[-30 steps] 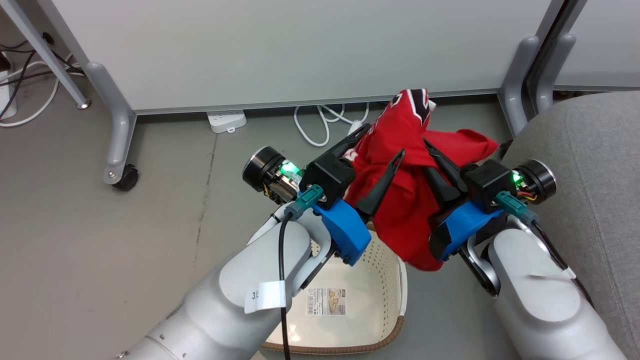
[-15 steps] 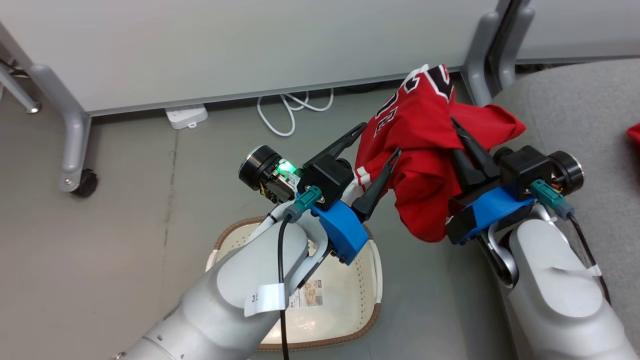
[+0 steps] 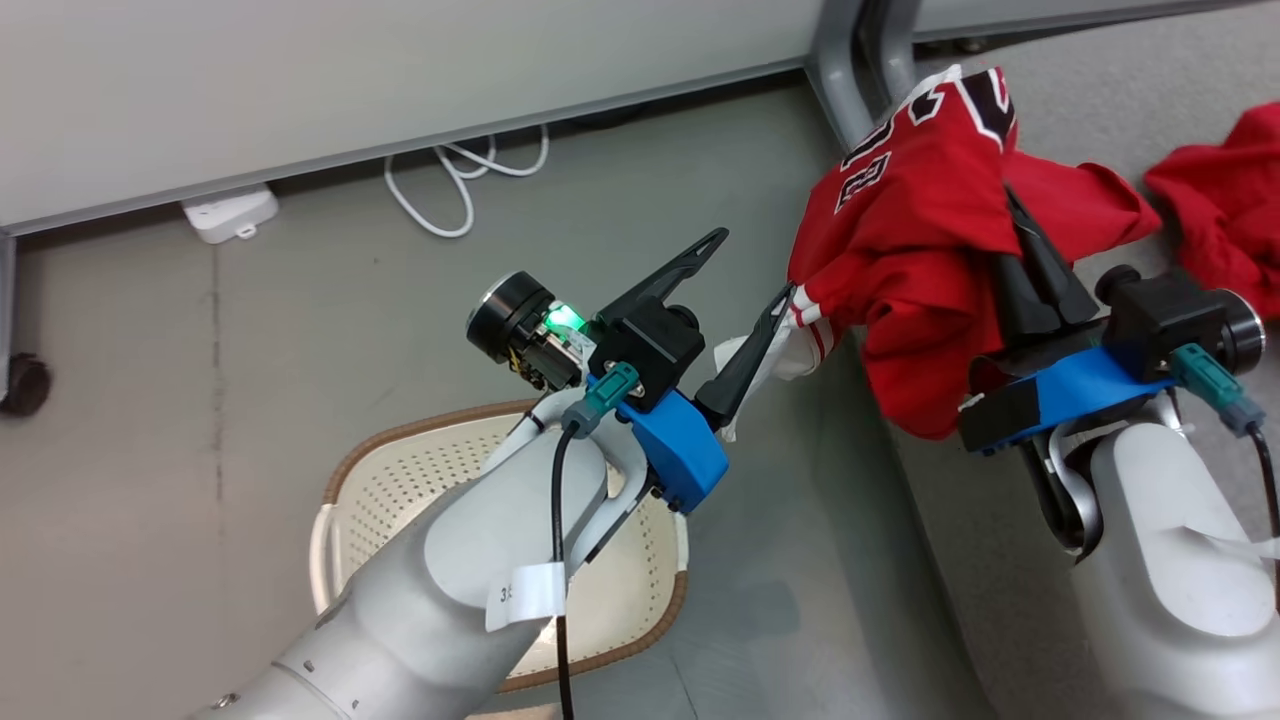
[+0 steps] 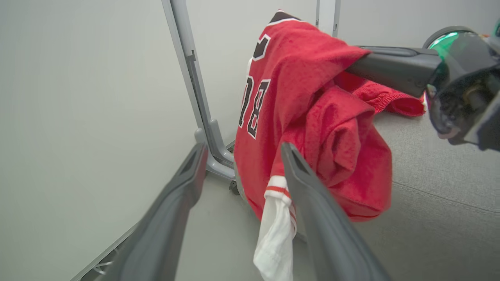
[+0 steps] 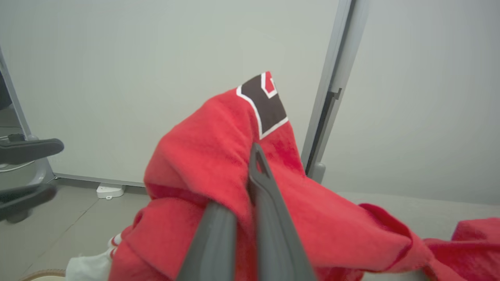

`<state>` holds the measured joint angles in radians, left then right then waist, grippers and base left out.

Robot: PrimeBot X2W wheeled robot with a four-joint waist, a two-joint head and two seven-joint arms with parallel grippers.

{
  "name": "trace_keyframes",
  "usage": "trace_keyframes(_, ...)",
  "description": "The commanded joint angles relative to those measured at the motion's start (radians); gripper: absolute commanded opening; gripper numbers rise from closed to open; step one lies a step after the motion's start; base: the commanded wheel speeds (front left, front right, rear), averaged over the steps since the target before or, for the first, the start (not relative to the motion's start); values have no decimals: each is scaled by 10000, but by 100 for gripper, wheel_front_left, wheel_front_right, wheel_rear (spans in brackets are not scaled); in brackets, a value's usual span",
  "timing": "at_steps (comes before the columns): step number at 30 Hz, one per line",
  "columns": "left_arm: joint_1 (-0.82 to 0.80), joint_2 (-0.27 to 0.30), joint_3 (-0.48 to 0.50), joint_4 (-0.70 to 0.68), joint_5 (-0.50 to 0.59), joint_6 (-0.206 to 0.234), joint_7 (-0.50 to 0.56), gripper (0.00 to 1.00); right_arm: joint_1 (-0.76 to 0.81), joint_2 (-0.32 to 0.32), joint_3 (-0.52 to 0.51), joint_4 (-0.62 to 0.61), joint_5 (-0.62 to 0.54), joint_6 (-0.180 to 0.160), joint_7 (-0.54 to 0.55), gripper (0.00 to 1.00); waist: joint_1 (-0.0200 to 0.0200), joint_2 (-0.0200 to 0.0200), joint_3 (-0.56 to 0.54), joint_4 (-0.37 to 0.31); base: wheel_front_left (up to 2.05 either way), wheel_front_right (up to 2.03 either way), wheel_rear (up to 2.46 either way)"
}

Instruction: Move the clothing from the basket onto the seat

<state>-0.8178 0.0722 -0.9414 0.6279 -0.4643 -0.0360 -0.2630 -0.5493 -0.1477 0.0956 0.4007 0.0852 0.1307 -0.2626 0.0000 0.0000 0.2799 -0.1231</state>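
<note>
My right gripper [image 3: 1012, 215] is shut on the red jersey [image 3: 920, 230], which hangs from its fingers over the left edge of the grey seat [image 3: 1100, 90]. In the right wrist view the fabric [image 5: 203, 164] is pinched between the two fingers [image 5: 269, 210]. My left gripper [image 3: 752, 268] stands open to the jersey's left; its inner finger [image 4: 308, 191] touches the white striped hem [image 4: 275, 234]. The plain red garment [image 3: 1220, 210] lies on the seat. The cream basket [image 3: 400, 480] sits on the floor under my left forearm.
A pale partition wall [image 3: 400, 80] with grey metal legs [image 3: 850, 60] runs behind. A white power strip [image 3: 230, 212] and white cables [image 3: 460, 180] lie on the grey floor at its foot. A caster [image 3: 22, 382] shows at the left.
The camera has swung right. My right gripper has carried the jersey right, away from the basket toward the seat. The jersey has slid out from between my left gripper's fingers.
</note>
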Motion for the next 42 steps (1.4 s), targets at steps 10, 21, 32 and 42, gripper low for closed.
trace_keyframes(10, -294, 124, -115, 46, 225, -77, -26, 100, 494, 29, -989, -775, 154, 1, -34, 0, 0, 0, 633, -1060, 0, 0, 0)
trace_keyframes(21, -424, 183, -322, 165, 331, -188, -26, 100, 861, 188, -1795, -1177, 203, 1, -35, 0, 0, 0, 980, -1876, 0, 0, 0)
trace_keyframes(32, -448, 92, -588, 272, 336, -223, -23, 100, 1295, 294, -2532, -1525, 231, 1, -34, 0, 0, 0, 1157, -2252, 0, 0, 0)
trace_keyframes(42, -506, 77, -642, 249, 288, -227, -24, 100, 968, 192, -2638, -1685, 137, 1, -35, 0, 0, 0, 1206, -2281, 0, 0, 0)
